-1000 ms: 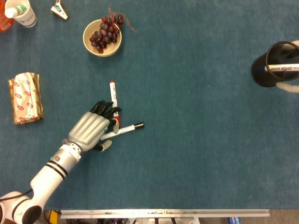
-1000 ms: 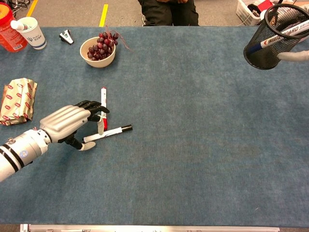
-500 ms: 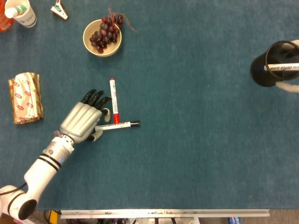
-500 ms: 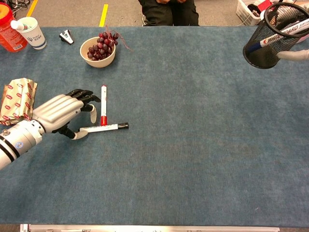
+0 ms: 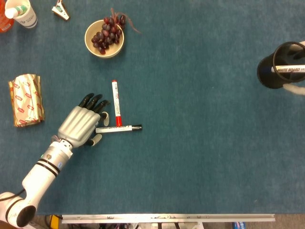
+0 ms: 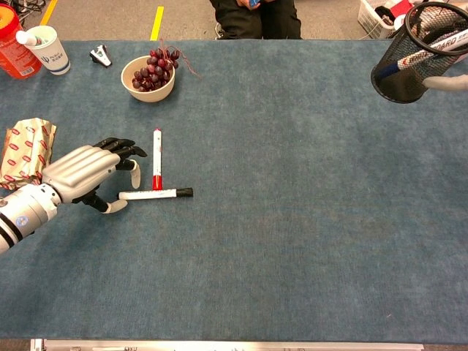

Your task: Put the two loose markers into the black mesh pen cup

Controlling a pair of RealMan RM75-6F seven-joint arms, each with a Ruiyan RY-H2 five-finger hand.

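Two loose markers lie on the blue cloth. A red-capped marker [image 5: 115, 102] [image 6: 156, 159] points away from me. A black-capped marker [image 5: 118, 128] [image 6: 155, 194] lies crosswise just below its red cap. My left hand [image 5: 80, 125] [image 6: 82, 175] rests to their left with fingers apart, holding nothing; its thumb sits close to the black-capped marker's white end. At the far right, the black mesh pen cup [image 5: 276, 67] [image 6: 409, 62] is tilted, with a whiteboard marker inside. White fingers of my right hand [image 5: 295, 88] [image 6: 444, 82] grip it; most of that hand is out of frame.
A bowl of grapes [image 5: 104, 38] [image 6: 148, 77] stands behind the markers. A gold-wrapped packet [image 5: 26, 100] [image 6: 25, 150] lies at the left. A paper cup [image 5: 21, 13] [image 6: 45, 48], an orange container [image 6: 14, 45] and a clip [image 5: 60, 10] occupy the far left corner.
My left hand has drawn back to the left, off the markers. The black-capped marker swung from a slant to lie level. The pen cup stayed in place at the right.
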